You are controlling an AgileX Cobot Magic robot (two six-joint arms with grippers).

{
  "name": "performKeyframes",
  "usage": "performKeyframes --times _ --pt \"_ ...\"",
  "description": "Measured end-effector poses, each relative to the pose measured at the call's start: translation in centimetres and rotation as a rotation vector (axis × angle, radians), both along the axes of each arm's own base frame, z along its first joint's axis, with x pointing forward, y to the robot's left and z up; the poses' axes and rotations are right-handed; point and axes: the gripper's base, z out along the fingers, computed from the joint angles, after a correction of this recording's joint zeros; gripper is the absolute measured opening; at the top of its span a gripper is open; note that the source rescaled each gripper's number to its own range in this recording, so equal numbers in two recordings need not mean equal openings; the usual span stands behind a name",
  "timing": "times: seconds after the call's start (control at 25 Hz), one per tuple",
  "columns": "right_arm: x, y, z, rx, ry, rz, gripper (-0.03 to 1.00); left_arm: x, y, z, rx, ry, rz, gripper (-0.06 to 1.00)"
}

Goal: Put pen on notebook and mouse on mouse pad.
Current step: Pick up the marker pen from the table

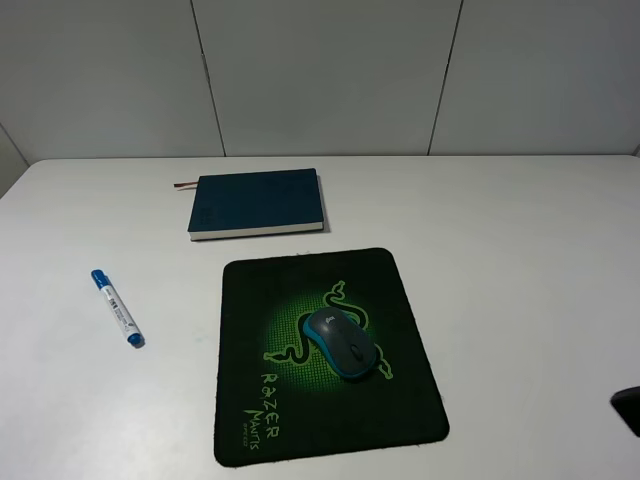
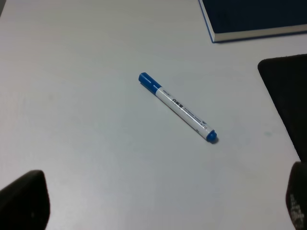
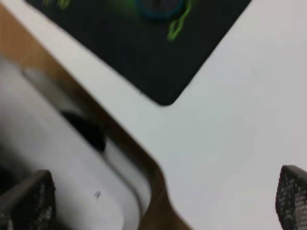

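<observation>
- One of each thing shows in the high view: one pen (image 1: 118, 308), one notebook (image 1: 258, 202), one mouse (image 1: 340, 343) and one mouse pad (image 1: 400, 410). The mouse sits on the mouse pad's emblem. The notebook lies just beyond the pad's far edge. The pen lies on the bare desk (image 1: 520, 250), well off the pad's left edge, its long axis slanting with the cap end toward the far side.
- In the left wrist view, the left fingers (image 2: 24, 201) stand wide apart and empty. The pen lies ahead of them, slantwise across the gap, with the pad's edge off to one side. I judge this arm the nearer to the pen.
- The right wrist view is blurred. The right fingers (image 3: 291, 191) are apart and empty, off the pad's near corner by the desk's edge.
</observation>
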Motion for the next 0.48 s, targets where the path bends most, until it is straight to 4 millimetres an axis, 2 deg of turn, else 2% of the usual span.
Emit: performKeyframes --times 0.24,0.48 --pt "-2.6 -3.1 1.5 0.114 -0.170 -0.030 1.00 0.0 0.0 0.0 0.000 0.000 0.000 0.98" --pt "-3.9 -5.3 2.4 0.195 -0.340 -0.222 1.00 0.0 0.0 0.0 0.001 0.000 0.000 0.98"
